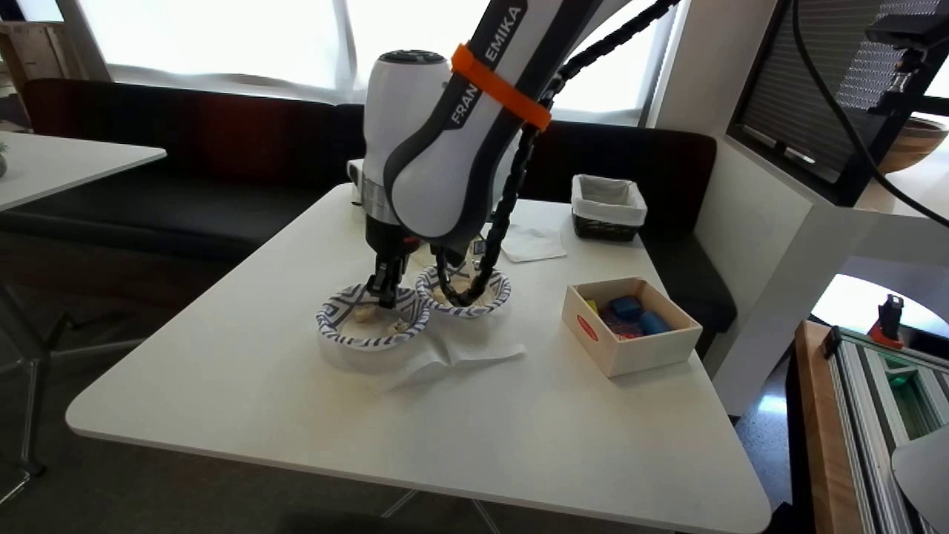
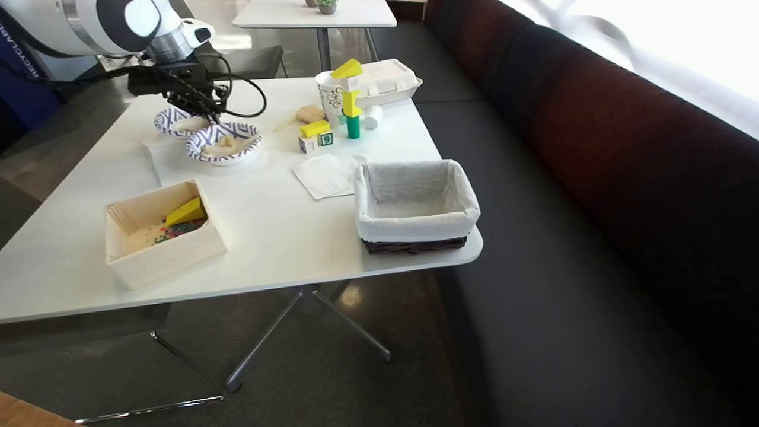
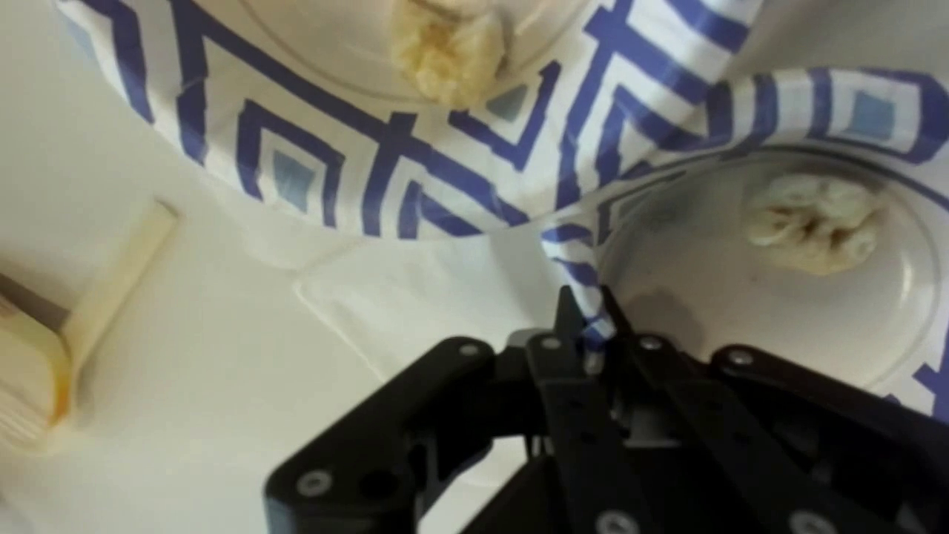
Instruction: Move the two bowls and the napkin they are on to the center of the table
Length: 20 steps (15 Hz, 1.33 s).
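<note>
bowls point(image 1: 377, 330) sit side by side, gripper point(image 3: 589, 315) apparently pinching one rim

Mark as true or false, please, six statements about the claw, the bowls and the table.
1. The claw holds one bowl by its rim. True.
2. The bowls are stacked. False: the other bowl stands beside that one.
3. Both bowls are empty. False: pale pieces lie in each.
4. A white napkin reaches under the bowls. True.
5. The wooden box holds a yellow block. True.
6. The basket's lining is black. False: the basket has a white lining.
</note>
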### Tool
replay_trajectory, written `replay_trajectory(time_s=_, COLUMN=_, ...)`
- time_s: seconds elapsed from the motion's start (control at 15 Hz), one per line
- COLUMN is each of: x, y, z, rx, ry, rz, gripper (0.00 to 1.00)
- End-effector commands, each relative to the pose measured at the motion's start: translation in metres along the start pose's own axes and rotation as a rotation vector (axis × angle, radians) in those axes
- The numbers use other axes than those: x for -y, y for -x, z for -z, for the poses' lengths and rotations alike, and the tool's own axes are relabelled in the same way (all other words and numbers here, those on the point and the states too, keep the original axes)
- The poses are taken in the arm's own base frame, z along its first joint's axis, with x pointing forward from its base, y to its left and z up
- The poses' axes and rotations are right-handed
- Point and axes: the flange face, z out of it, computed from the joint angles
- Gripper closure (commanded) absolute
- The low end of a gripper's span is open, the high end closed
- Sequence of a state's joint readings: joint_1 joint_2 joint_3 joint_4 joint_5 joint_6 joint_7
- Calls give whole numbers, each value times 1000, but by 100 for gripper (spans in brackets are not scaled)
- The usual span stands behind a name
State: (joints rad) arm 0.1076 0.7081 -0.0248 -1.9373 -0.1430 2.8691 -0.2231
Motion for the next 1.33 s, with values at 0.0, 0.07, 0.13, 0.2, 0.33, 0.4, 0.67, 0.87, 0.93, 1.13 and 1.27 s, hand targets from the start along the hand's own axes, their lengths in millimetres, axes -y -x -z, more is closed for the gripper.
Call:
replay_trajectory(time_s=0.0, x=-18, y=12, z=-14, rx=29, ry=15, rz=-126, gripper=69)
replay_trajectory(time_s=0.07, x=-20, y=11, z=-13, rx=24, ry=12, rz=-145, gripper=68)
replay_trajectory(time_s=0.13, x=-18, y=10, z=-9, rx=23, ry=-1, rz=-158, gripper=62)
replay_trajectory(time_s=0.2, x=-18, y=8, z=-5, rx=23, ry=1, rz=-167, gripper=55)
replay_trajectory(time_s=0.33, x=-14, y=6, z=11, rx=49, ry=-16, rz=-174, gripper=39)
replay_trajectory(time_s=0.4, x=-13, y=5, z=20, rx=60, ry=-20, rz=-176, gripper=31)
replay_trajectory(time_s=0.67, x=-12, y=-2, z=79, rx=86, ry=-26, rz=-185, gripper=2)
replay_trajectory(time_s=0.87, x=-15, y=-3, z=127, rx=119, ry=-21, rz=-187, gripper=0)
replay_trajectory(time_s=0.93, x=-15, y=2, z=139, rx=147, ry=-17, rz=-196, gripper=0)
replay_trajectory(time_s=1.13, x=-8, y=22, z=166, rx=230, ry=-31, rz=-189, gripper=0)
replay_trajectory(time_s=1.27, x=-1, y=40, z=174, rx=277, ry=-24, rz=-212, gripper=0)
